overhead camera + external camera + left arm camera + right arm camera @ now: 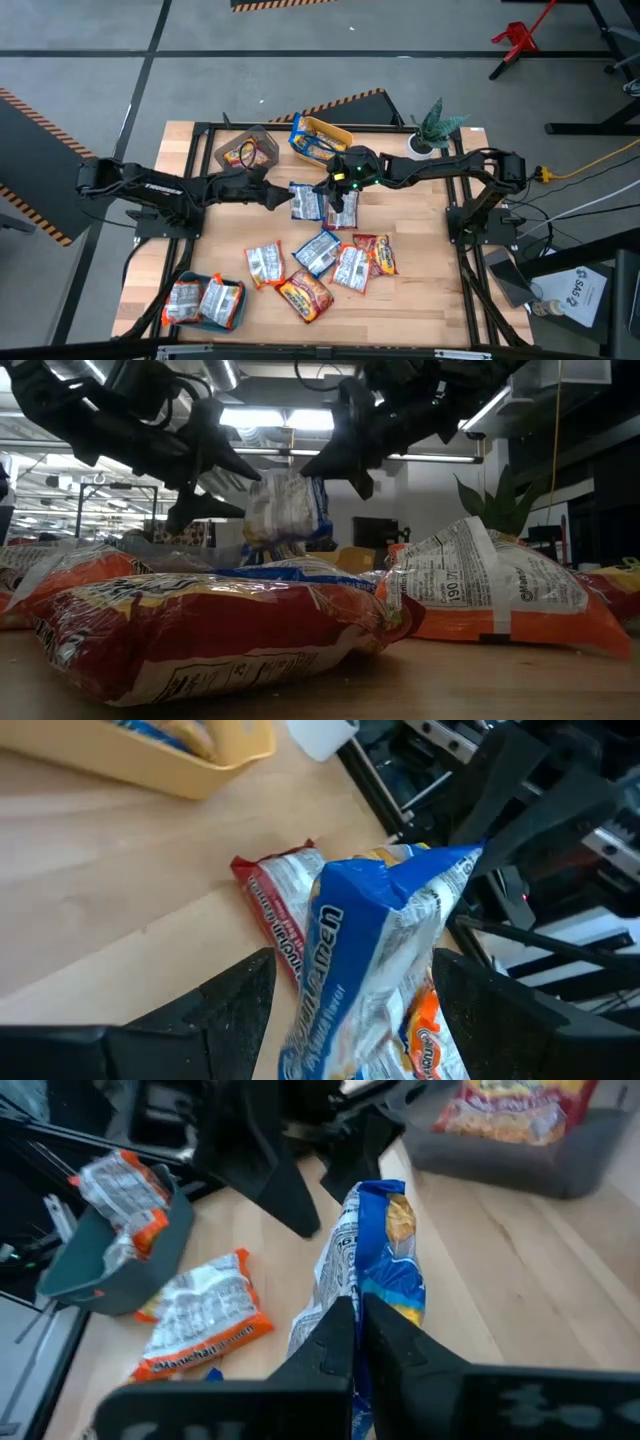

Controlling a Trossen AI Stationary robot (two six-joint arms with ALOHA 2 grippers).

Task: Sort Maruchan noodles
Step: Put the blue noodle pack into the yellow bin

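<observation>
Nearest the front table edge in the high view, the teal bin (190, 312) at the left corner already holds two silver-and-orange packets (205, 298). Just beyond, a loose cluster of about half a dozen Maruchan noodles (320, 265) lies unsorted on the wooden table (420, 215): orange-red, blue and silver ones, some overlapping.

Above the table's middle, both arms meet over one blue-and-yellow packet (308, 202). The right gripper (356, 1342) is pressed together on the packet's edge, pinching the plastic so the packet hangs upright in the air, as the low view shows. The left gripper (350, 1005) has its fingers spread, one on each side of the same packet, not clamped on it; it looks like a handover, though I cannot tell in which direction. A silver packet with a red edge (275, 910) lies on the wood beneath.

At the far edge, the grey bin (246, 150) holds at least one orange-red packet, and the yellow bin (322, 135) holds blue ones. A small potted plant (432, 130) stands at the far right corner.

Judging by this, the sort is roughly under half done: each bin has a start, one packet is in transit, likely bound for the yellow bin, and the cluster remains.
</observation>
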